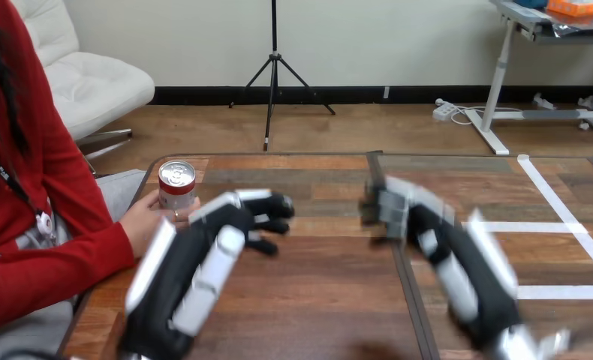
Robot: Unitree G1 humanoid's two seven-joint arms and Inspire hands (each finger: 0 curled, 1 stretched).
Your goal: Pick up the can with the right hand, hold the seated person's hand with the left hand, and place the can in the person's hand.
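Observation:
A red-and-white can [177, 185] stands upright at the table's left edge, held at its base by the person's hand [145, 223]. My left hand [217, 245] lies just right of that hand and the can, apart from both, with its fingers [272, 212] relaxed and pointing right, holding nothing. My right hand [437, 241] hovers over the table's middle, well right of the can, its fingers [384, 205] loosely extended toward the left and empty. Both hands look smeared by motion.
The wooden table [331, 300] has a dark seam running front to back near its middle. White tape lines [560, 210] form a long slanted line with two branches to the left on its right part. The person's red sleeve [49, 262] rests at the table's left edge.

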